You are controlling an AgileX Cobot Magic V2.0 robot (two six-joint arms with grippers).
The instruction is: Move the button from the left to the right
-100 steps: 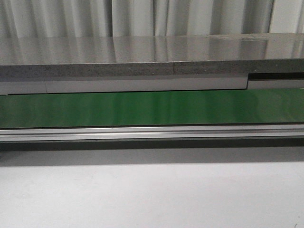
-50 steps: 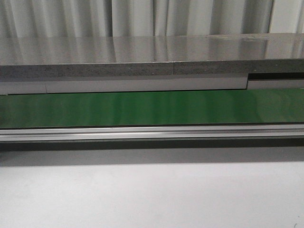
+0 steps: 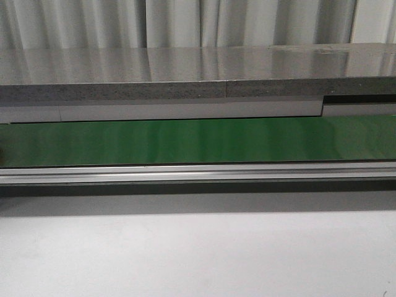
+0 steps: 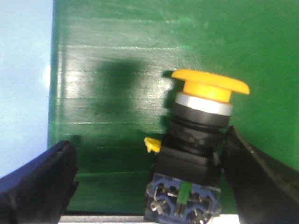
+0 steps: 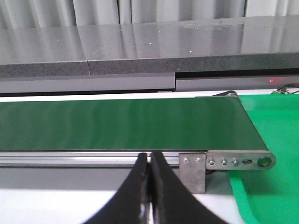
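The button (image 4: 196,140) shows only in the left wrist view: a yellow-orange cap, a black body and a blue terminal base with a green mark, on a green surface (image 4: 117,56). My left gripper (image 4: 149,144) is open around it. One finger (image 4: 252,177) is right against the button's body, and the other finger (image 4: 42,182) stands well apart from it. My right gripper (image 5: 150,157) is shut and empty, in front of the conveyor's rail. Neither gripper nor the button shows in the front view.
A long green conveyor belt (image 3: 198,141) with an aluminium rail (image 3: 198,173) runs across the front view, with a grey stone ledge (image 3: 185,74) behind it. The belt's end (image 5: 243,121) and a green tray (image 5: 275,186) show in the right wrist view. White tabletop (image 3: 198,253) lies in front.
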